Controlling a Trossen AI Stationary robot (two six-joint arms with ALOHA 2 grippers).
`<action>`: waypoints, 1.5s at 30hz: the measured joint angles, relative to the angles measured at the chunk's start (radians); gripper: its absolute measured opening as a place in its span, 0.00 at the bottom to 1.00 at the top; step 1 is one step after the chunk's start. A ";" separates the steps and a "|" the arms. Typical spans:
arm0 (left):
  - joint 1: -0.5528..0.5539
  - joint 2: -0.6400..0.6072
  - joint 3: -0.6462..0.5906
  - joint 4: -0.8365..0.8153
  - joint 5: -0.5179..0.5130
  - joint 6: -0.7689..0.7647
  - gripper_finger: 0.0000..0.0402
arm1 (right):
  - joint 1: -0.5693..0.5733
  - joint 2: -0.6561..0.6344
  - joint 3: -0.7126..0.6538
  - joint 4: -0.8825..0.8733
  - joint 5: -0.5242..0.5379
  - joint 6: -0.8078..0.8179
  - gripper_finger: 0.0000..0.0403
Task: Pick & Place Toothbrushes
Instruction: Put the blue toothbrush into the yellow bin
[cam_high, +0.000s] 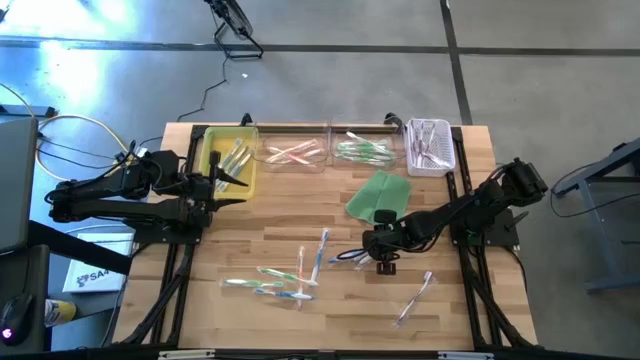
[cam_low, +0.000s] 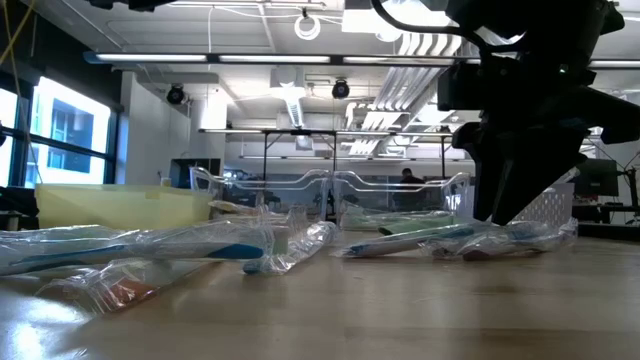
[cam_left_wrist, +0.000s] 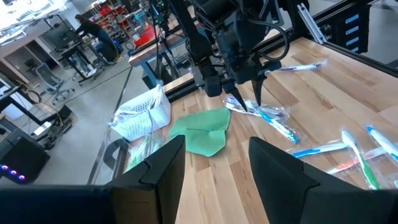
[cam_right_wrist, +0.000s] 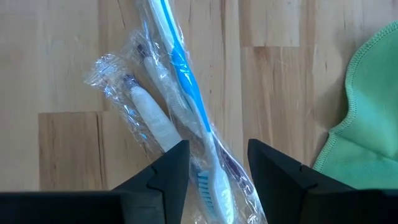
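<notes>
Right jaws (cam_right_wrist: 211, 165) straddle glossy, crinkled, clear-wrapped toothbrushes (cam_right_wrist: 186, 118) on wood-grain table (cam_right_wrist: 62, 62).

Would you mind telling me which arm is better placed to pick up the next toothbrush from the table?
The right. Its open claw hovers directly over a blue toothbrush and two white ones mid-table, while the left claw sits at the yellow bin, away from the loose brushes.

The high view looks straight down on the whole bench (cam_high: 330, 300); the low view sits at bench-top level, facing across it into the room; the left wrist view looks from the bench's left side toward the right gripper (cam_left_wrist: 245, 99) — far off; the right wrist view hangs close above three wrapped toothbrushes (cam_right_wrist: 186, 124) — both wrist views share the green cloth (cam_left_wrist: 202, 130).
</notes>
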 joint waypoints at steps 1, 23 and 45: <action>0.000 0.000 0.000 -0.002 0.000 0.000 0.43 | 0.000 0.000 0.000 0.000 0.001 0.008 0.39; 0.000 0.000 0.000 -0.041 0.003 -0.001 0.43 | 0.001 0.000 0.000 0.000 -0.021 0.026 0.39; 0.000 0.000 0.000 -0.044 -0.001 -0.001 0.43 | -0.004 0.000 -0.042 0.091 0.000 0.054 0.39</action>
